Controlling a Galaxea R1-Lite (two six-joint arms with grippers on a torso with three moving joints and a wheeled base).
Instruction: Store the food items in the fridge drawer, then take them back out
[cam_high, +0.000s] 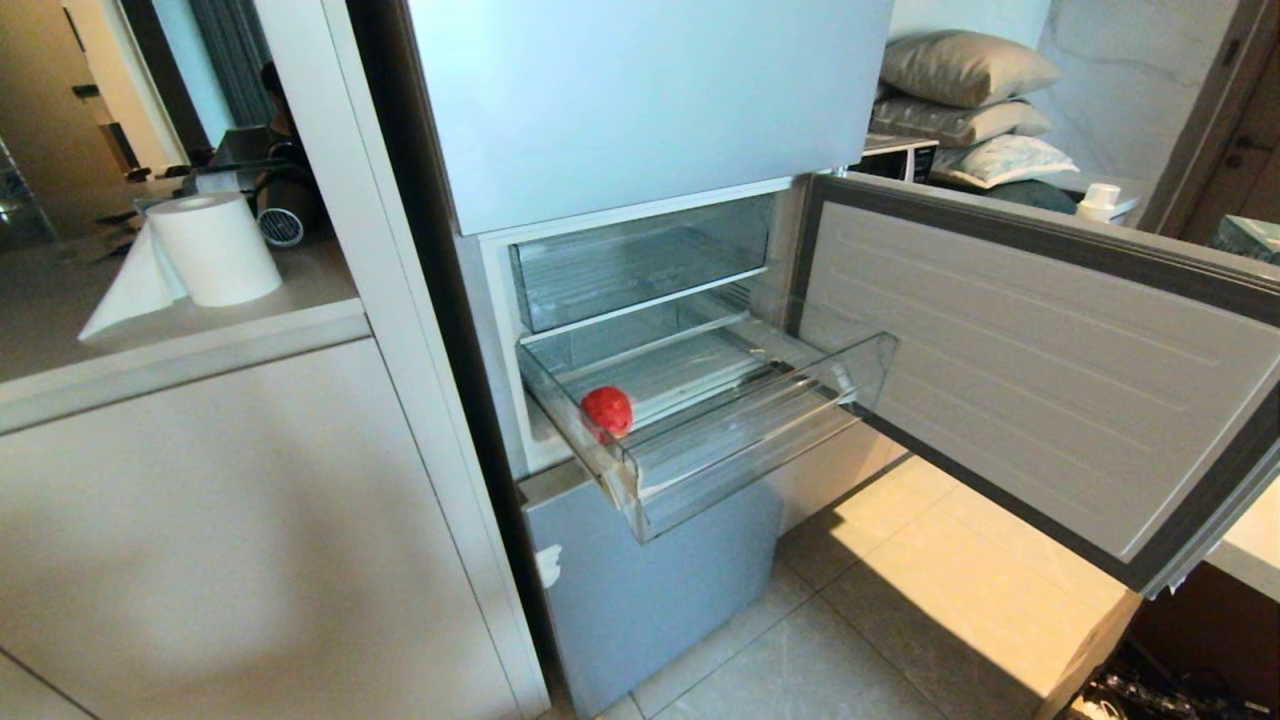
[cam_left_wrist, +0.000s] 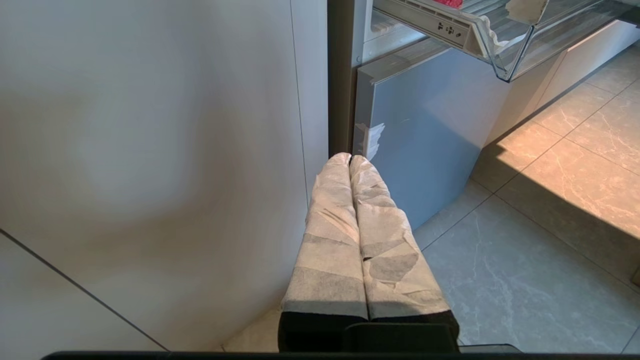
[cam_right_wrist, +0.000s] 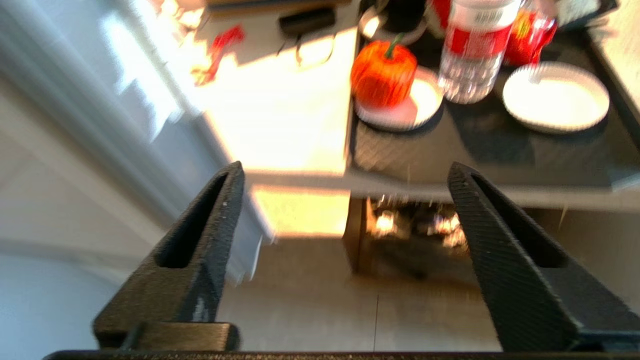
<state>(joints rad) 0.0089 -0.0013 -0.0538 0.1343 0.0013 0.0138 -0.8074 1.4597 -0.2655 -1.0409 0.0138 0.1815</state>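
One red fruit (cam_high: 607, 411) in the fridge drawer (cam_high: 760, 455). Two clear drawers in all, counting the upper drawer (cam_high: 640, 262). Three pillows (cam_high: 965, 100), one paper roll (cam_high: 213, 247). On my right tabletop (cam_right_wrist: 280, 115): two white plates (cam_right_wrist: 556, 96), one bottle (cam_right_wrist: 475, 47), one orange pumpkin (cam_right_wrist: 383, 74).

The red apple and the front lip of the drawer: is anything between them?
No. In the head view the red apple sits alone on the fridge drawer's ribbed floor; only bare clear plastic lies between.

We see the clear fridge drawer (cam_high: 760, 440) pulled out, with a red apple (cam_high: 607, 411) resting on its ribbed base near the left end. On the counter (cam_high: 150, 310) beside the fridge stands a paper towel roll (cam_high: 213, 248).
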